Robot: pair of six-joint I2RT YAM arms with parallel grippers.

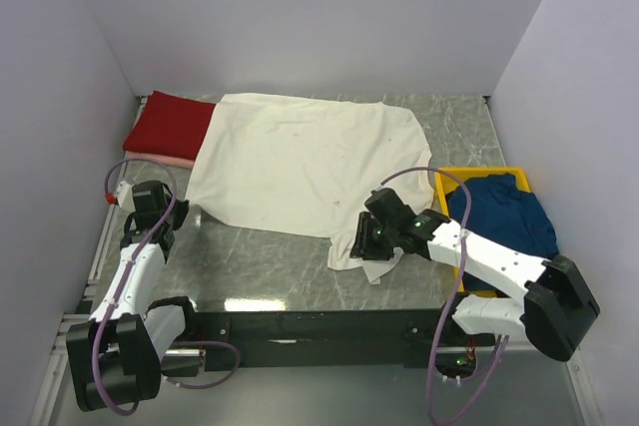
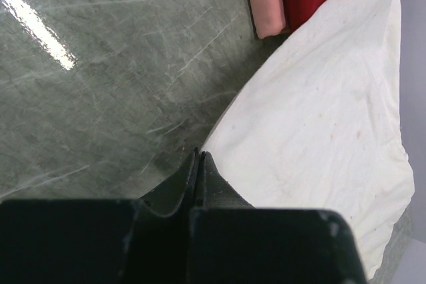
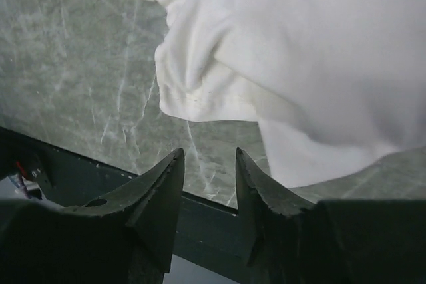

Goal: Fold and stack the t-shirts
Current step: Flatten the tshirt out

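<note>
Left gripper (image 2: 200, 155): fingers pressed together on the near left corner of the cream shirt (image 2: 319, 111), holding it up off the table.
Right gripper (image 3: 208, 155): jaws apart and empty, hanging over the table top, well in from the near edge. A bunched corner of the cream shirt lies just beyond the tips, clear of them.
Cream shirt: spread mostly flat across the middle of the table (image 1: 270, 266), rumpled along its near side. From the top view its near right corner is partly covered by the right gripper (image 1: 367, 238).
Red shirt (image 1: 170, 125): folded, at the far left corner of the table. Its right side is hidden beneath the cream shirt.
Pink shirt (image 1: 160, 159): folded beneath the red one, so only a thin strip shows along the near edge. The left wrist view cuts it off at the top.
Navy shirt (image 1: 504, 212): crumpled in the yellow bin (image 1: 479, 173) at the right side of the table, spilling over the rim; its near part is hidden by the right arm.
Yellow bin: only the far rim and bits of the left wall show.
Left gripper from above (image 1: 192, 214): too small to read the fingers.
</note>
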